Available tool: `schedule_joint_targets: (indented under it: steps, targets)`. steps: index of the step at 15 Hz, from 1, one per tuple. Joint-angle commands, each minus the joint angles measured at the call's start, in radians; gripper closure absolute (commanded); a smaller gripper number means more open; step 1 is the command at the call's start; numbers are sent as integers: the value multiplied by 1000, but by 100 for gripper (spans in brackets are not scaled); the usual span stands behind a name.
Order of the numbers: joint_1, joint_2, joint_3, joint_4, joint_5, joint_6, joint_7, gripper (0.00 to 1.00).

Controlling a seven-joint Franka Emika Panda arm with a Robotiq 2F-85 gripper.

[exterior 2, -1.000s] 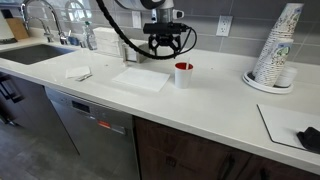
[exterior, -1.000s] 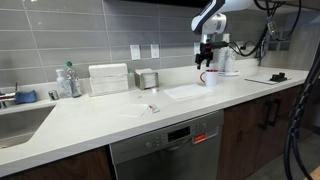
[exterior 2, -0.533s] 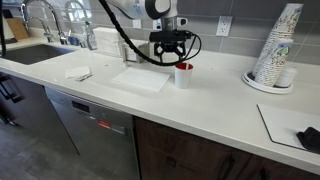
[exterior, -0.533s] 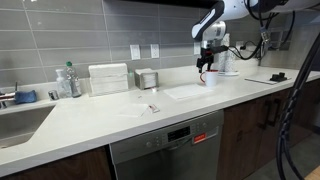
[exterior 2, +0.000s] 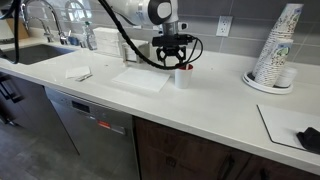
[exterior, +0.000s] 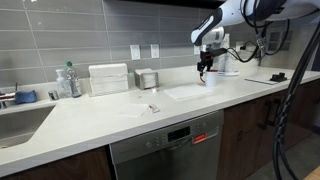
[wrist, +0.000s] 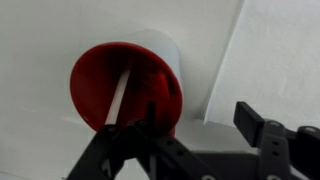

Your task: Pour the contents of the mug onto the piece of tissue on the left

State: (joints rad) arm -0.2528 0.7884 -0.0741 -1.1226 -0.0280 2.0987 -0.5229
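Note:
The small white mug (exterior 2: 182, 77) with a red rim stands on the counter just beside the flat white piece of tissue (exterior 2: 142, 79); both also show in an exterior view, the mug (exterior: 211, 79) and the tissue (exterior: 185, 92). My gripper (exterior 2: 177, 65) is open and sits right over the mug's rim, also seen in an exterior view (exterior: 206, 68). In the wrist view the mug (wrist: 115, 75) shows its red inside, with one finger of the gripper (wrist: 200, 118) over its rim and the other outside. The tissue (wrist: 285, 50) lies at the right. The contents are a thin white stick.
A stack of paper cups (exterior 2: 278, 50) stands on a plate. A smaller sheet (exterior 2: 78, 73) lies toward the sink (exterior: 20, 120). A white ribbed box (exterior: 108, 78), a metal canister (exterior: 148, 79) and a bottle (exterior: 68, 80) line the back wall. A black object (exterior 2: 308, 138) lies on a mat.
My gripper has moved sideways and down from above the counter to just over the mug's rim. The mug and tissue have not moved.

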Motion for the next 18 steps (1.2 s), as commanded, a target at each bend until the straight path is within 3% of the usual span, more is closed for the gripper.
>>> schedule_joint_targets:
  steps: [1, 8, 13, 18]
  targets:
    - [-7, 55, 8, 72, -26, -27, 17, 51]
    - [-6, 79, -8, 111, -50, -36, 68, 100]
    - [-13, 70, -16, 119, -49, -56, 101, 98]
    - [-53, -19, 1, 62, 17, -116, 49, 98]
